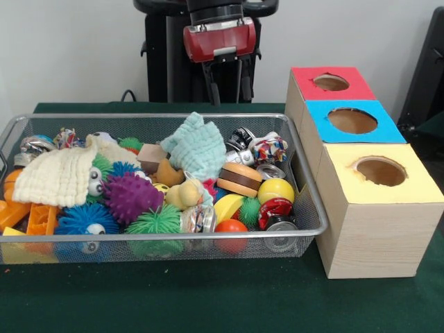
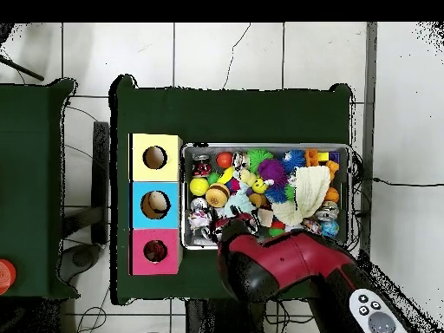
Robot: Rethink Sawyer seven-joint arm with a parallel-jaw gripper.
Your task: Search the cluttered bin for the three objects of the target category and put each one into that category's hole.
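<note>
While the red and black arm [image 2: 295, 264] hangs above the far rim of the bin, note that its gripper [image 1: 227, 87] shows two dark fingers [image 1: 211, 89] pointing straight down, set wide apart and holding nothing. The fingertips end above the wire rim, clear of the contents. In the overhead view the arm covers the gripper, so judge the finger gap from the front view only.

Directly below and in front of the gripper you find the silver wire-mesh bin [image 1: 313, 208], heaped with clutter. Identify these items: a pale teal knitted cloth [image 1: 198, 147], a cream waffle-weave cloth [image 1: 57, 177], a purple spiky ball [image 1: 130, 196], a green spiky ball [image 1: 154, 222], a blue spiky ball with an eye [image 1: 87, 220], a yellow smooth ball [image 1: 276, 190], a small toy burger [image 1: 239, 179], a crushed red metal can [image 1: 275, 209] and a yellow rubber duck [image 1: 182, 194]. No brand name or lettering can be read on any item; the can's print is too small to make out.

Beside the bin, touching or nearly touching its end wall, stand three wooden boxes in a row, each with one round hole: the yellow-topped box [image 1: 378, 201], the blue-topped box [image 1: 352, 121] and the red-topped box [image 1: 330, 83]. The frames do not show which category is the target.

Open dark green table cloth [image 1: 222, 298] lies in front of the bin and boxes.
</note>
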